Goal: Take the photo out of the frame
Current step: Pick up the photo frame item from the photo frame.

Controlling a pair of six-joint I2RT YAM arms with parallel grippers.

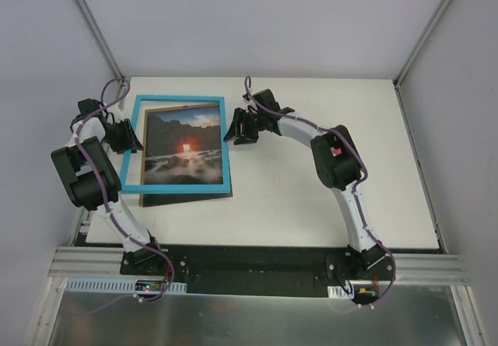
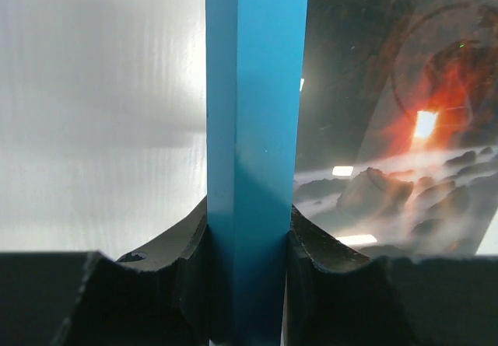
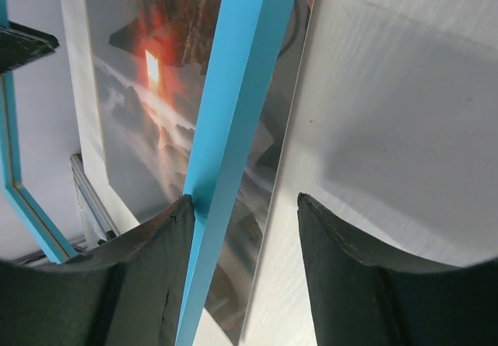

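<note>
One white surface point(image 1: 311, 190) seen under everything. Light-blue frame point(image 1: 179, 99) placed left of centre. Photo point(image 1: 187, 148) laid flat on surface beneath frame, near edge exposed past frame's near rail. Left fingers point(image 2: 327, 284) clenched on frame's left rail. Right fingers point(image 3: 350, 284) spread, right rail straddled, touched by one finger only.

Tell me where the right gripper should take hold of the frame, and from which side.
Probably the right rail of the frame, from the outer, right side: it is a thin straight bar raised above the photo, and it sits between the fingers of the open right gripper. The left gripper clamps the opposite rail.
</note>
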